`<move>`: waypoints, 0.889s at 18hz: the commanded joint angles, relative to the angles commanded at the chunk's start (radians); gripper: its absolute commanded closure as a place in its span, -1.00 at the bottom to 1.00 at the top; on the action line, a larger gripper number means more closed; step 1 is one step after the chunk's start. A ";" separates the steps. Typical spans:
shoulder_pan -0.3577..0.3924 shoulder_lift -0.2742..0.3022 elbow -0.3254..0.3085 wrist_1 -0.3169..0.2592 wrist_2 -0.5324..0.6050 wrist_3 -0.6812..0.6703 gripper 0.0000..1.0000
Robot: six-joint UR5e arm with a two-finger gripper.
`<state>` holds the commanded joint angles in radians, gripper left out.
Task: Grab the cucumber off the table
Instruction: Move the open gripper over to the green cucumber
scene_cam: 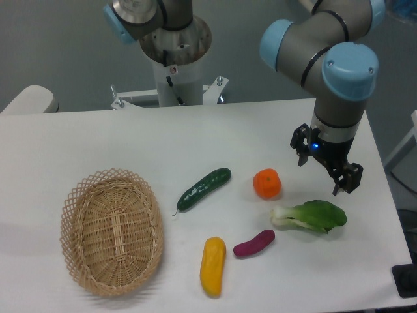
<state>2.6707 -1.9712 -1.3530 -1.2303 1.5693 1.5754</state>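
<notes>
Hovering over the right side of the table, gripper hangs above and just behind the bok choy, fingers spread apart, nothing between them. Cucumber lies flat near table centre, diagonal, stem tip pointing near-left, well apart from the gripper. Orange round fruit sits just right of the cucumber, not touching. Purple eggplant-like piece and yellow vegetable lie nearer the front edge. Wicker basket sits at near left. Small red-and-white sticker on the arm base, text too small to read. No readable brands elsewhere.
</notes>
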 joint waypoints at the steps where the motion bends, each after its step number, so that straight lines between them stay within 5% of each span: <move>1: -0.002 0.000 -0.002 0.000 0.000 0.000 -1.00; 8: -0.018 -0.008 -0.017 0.005 -0.006 -0.053 -1.00; 16: -0.152 -0.086 -0.040 0.058 0.005 -0.458 -1.00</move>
<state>2.5189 -2.0569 -1.3928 -1.1721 1.5739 1.1173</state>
